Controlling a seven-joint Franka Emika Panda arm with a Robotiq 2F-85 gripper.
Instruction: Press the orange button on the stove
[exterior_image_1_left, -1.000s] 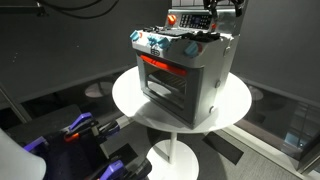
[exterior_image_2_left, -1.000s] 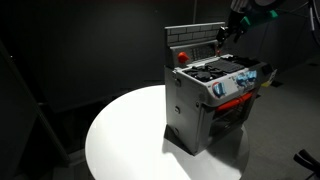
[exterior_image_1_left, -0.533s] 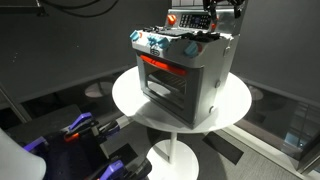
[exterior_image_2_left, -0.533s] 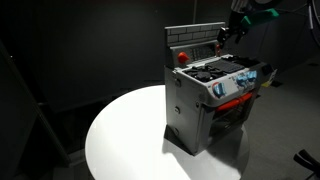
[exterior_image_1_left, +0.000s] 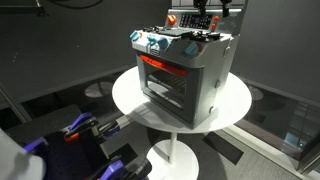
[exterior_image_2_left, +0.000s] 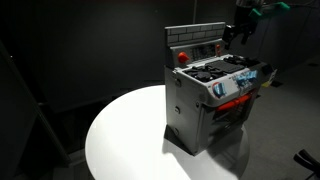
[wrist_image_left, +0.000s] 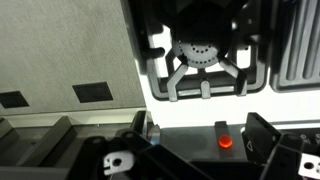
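A toy stove (exterior_image_1_left: 185, 70) stands on a round white table (exterior_image_1_left: 130, 100); it also shows in an exterior view (exterior_image_2_left: 210, 100). Its small orange button sits on the dark back panel, seen in both exterior views (exterior_image_1_left: 171, 18) (exterior_image_2_left: 181, 56) and in the wrist view (wrist_image_left: 225, 141). My gripper (exterior_image_1_left: 211, 9) (exterior_image_2_left: 240, 28) hovers above the back panel, over the button. In the wrist view the gripper (wrist_image_left: 198, 138) is open and empty, with the button between its dark fingers and the burner grate (wrist_image_left: 203, 62) above.
The stove has blue knobs (exterior_image_1_left: 158, 44) along its front and an oven door with a red strip (exterior_image_1_left: 160, 66). The white table (exterior_image_2_left: 130, 140) extends around the stove. Dark blue and black equipment (exterior_image_1_left: 80, 130) lies on the floor beside the table.
My gripper has risen a little above the stove's back panel. The stove and button have not moved.
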